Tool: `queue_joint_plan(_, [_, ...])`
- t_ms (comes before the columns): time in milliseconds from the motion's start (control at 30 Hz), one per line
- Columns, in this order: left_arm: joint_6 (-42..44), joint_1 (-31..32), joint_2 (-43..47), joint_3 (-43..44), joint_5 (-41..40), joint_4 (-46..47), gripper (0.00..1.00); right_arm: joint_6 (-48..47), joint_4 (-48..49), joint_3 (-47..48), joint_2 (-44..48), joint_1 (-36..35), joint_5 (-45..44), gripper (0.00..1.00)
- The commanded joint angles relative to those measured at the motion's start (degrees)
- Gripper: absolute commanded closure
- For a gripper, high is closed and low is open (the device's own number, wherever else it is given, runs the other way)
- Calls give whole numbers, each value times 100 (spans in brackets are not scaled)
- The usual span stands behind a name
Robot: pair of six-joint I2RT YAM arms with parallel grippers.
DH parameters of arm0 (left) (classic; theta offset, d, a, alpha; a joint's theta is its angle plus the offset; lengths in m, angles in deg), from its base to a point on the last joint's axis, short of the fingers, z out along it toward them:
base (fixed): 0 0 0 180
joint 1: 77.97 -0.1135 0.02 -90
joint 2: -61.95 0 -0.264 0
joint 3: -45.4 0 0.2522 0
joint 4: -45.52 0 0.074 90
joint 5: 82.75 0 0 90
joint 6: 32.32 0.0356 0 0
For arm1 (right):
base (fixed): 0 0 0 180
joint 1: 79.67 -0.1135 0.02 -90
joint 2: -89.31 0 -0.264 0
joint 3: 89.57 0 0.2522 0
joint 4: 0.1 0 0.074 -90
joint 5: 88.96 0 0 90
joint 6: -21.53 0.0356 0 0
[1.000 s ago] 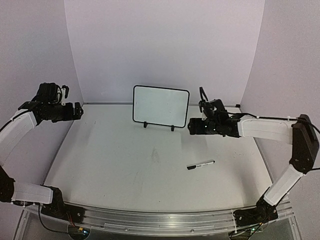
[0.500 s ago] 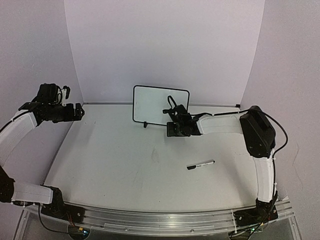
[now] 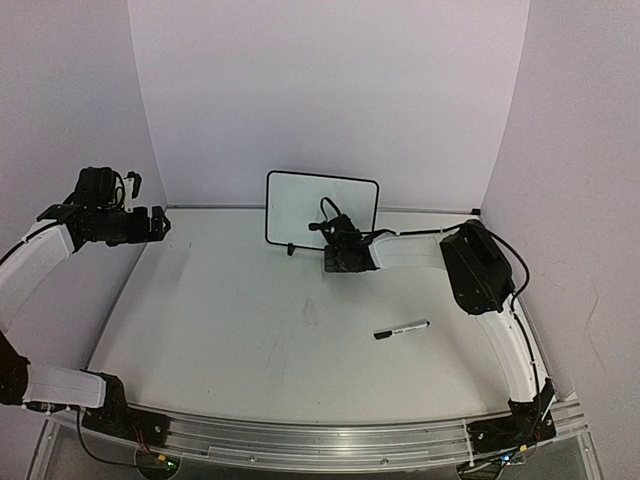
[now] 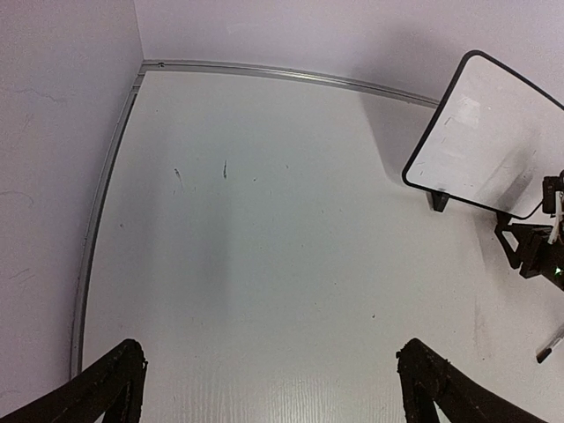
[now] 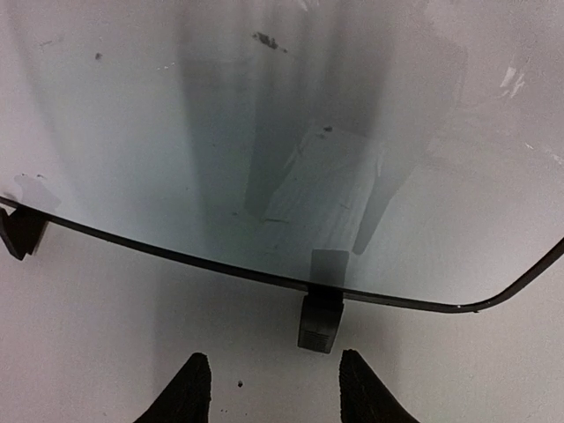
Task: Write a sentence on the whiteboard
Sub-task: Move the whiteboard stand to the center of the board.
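At the back of the white table, the small black-framed whiteboard stands on its feet, showing only grey smudges. Right gripper is just before its lower edge, jaws partway apart, holding nothing. Left gripper is spread wide, well off to the side. The label on the black-and-white marker pen is too small to read.

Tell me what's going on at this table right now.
The right gripper is at the whiteboard's lower edge, jaws apart just short of one black foot, holding nothing. The board stands upright at the back of the table with no writing on it. The marker lies on the table nearer the arms, untouched. The left gripper hangs open off to the left, away from everything.
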Motion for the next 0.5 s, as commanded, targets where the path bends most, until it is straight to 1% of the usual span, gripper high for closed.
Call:
queue_joint_plan(0, [4, -22, 9, 131, 59, 119, 0, 78, -142, 359, -246, 111, -260, 54])
queue_joint_plan(67, [-16, -20, 12, 135, 67, 122, 0, 39, -148, 468, -330, 124, -241, 56])
queue_joint_plan(367, [-34, -19, -50, 151, 156, 118, 1, -28, -219, 806, -562, 222, -355, 59])
queue_joint_plan(467, [-34, -16, -31, 153, 132, 115, 1, -33, -233, 891, -637, 252, -314, 62])
